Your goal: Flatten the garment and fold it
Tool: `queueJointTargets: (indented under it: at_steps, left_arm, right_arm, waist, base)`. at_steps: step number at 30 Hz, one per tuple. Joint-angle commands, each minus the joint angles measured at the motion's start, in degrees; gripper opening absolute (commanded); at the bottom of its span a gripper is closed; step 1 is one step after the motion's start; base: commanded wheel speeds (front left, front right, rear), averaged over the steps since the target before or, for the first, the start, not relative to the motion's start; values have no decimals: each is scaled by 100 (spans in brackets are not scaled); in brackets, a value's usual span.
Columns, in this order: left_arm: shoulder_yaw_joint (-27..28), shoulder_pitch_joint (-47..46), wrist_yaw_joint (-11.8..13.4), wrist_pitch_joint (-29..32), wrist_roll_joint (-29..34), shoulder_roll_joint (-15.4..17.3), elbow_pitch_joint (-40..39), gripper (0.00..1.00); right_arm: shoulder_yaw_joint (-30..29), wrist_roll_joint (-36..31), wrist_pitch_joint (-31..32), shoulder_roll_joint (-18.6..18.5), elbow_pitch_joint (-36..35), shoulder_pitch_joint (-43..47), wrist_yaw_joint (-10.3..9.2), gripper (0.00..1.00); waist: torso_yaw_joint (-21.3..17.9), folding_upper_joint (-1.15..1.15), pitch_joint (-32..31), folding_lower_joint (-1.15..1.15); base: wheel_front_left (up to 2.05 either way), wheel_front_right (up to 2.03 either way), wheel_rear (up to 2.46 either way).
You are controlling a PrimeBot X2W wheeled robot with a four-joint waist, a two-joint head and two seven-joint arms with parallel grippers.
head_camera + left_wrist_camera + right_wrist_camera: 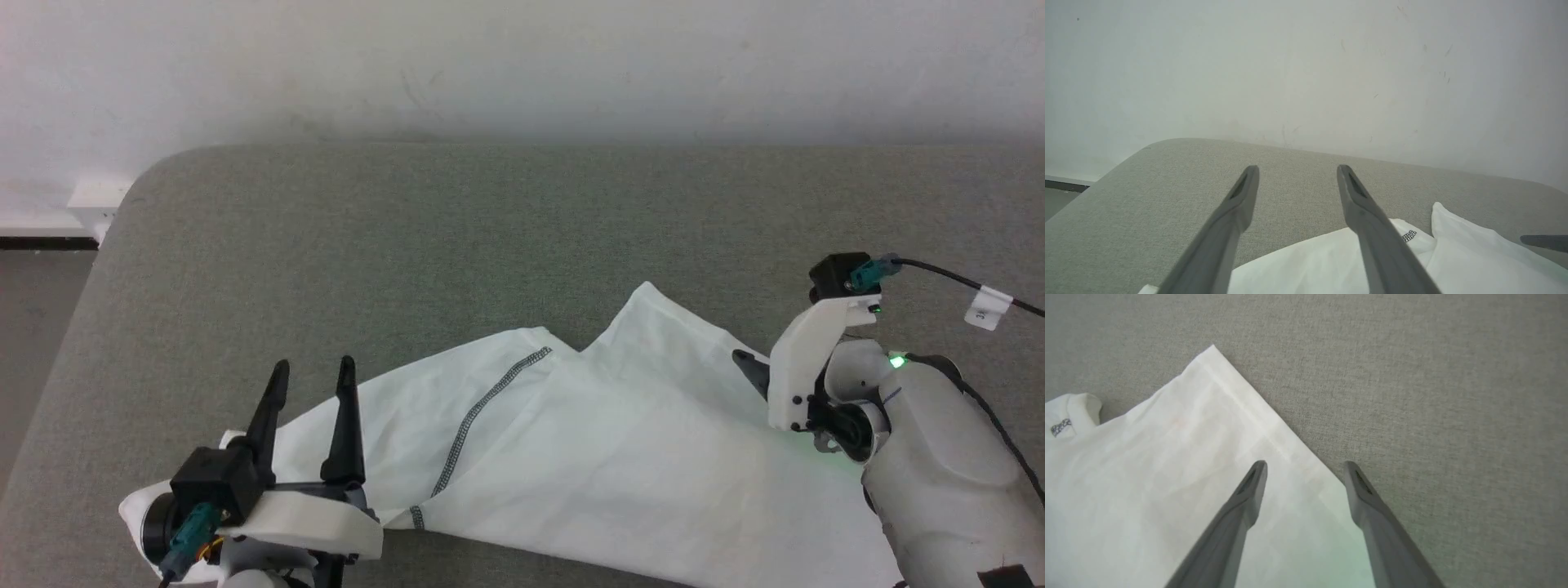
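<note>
Garment (620,457) lies rumpled; left gripper (314,363) and right gripper (1305,463) jaws spread wide, empty.

A grey fabric-covered table (506,220) carries the crumpled white garment (620,465)

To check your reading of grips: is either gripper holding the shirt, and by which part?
Nothing is held. The left gripper and the right gripper both stand open above the garment, pinching no cloth.

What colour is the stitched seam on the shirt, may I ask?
The seam is grey, on a white shirt; clearest in head view.
</note>
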Motion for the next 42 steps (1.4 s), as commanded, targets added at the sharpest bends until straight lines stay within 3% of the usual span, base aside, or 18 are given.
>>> queueJointTargets:
  at_steps: [1, 9, 10, 11, 12, 16, 21, 24, 27, 31, 35, 39, 42]
  left_arm:
    - [10, -121, -56, -27, 47, -23, 59, 100]
    - [118, -251, -191, -31, 96, -173, 322, 100]
    - [134, -252, -210, -31, 104, -189, 347, 100]
    - [151, -248, -226, -31, 115, -200, 367, 100]
    - [171, -242, -238, -31, 124, -212, 382, 100]
    - [250, -203, -261, -32, 151, -255, 438, 100]
    - [346, -89, -279, -32, 167, -254, 498, 100]
    - [359, -26, -286, -32, 183, -253, 517, 100]
    - [398, 90, -245, -32, 176, -250, 520, 100]
    - [409, 290, -198, -21, 149, -244, 498, 100]
    - [422, 443, -144, 35, 111, -230, 437, 100]
    - [453, 548, -113, 80, 82, -189, 383, 100]
    - [475, 623, -83, 140, 57, -150, 356, 100]
  right_arm:
    - [105, 121, 110, -23, 132, -149, -4, 100]
    - [503, 836, 1075, -68, 1105, -567, -4, 100]
    - [518, 881, 1205, -73, 1226, -587, -4, 45]
    - [538, 908, 1284, -76, 1320, -604, -4, 31]
    - [547, 952, 1364, -59, 1403, -617, -4, 0]
    - [762, 1066, 1024, -27, 1161, -732, -4, 0]
    - [1160, 958, -451, -212, 298, -1099, -4, 0]
    - [1457, 864, -1155, -394, -369, -1215, -4, 0]
    - [1846, 739, -1471, -625, -1333, -1016, -4, 0]
    - [2142, 643, -1262, -1064, -3030, -65, -4, 0]
    - [1912, 682, -363, -1488, -4666, 1601, -4, 0]
    - [1446, 742, 446, -1464, -5588, 3040, -4, 0]
    - [934, 750, 1111, -1136, -6270, 4316, -4, 0]
  waist:
    - [208, 0, 190, -1]
    - [311, 0, 249, -1]
    - [315, 0, 223, -1]
    - [315, 0, 204, -1]
    - [310, 0, 189, -1]
    - [233, 0, 128, -1]
    - [24, 0, -45, -1]
    - [-84, 0, -196, -1]
    - [-235, 0, -373, -1]
    - [-415, 0, -570, -1]
    - [-558, 0, -675, -1]
    - [-645, 0, -720, -1]
    - [-702, 0, -753, -1]
  base:
    - [0, 0, 0]
    - [0, 0, 0]
    - [0, 0, 0]
    - [0, 0, 0]
    - [0, 0, 0]
    - [0, 0, 0]
    - [0, 0, 0]
    - [0, 0, 0]
    - [0, 0, 0]
    - [0, 0, 0]
    - [0, 0, 0]
    - [0, 0, 0]
    - [0, 0, 0]
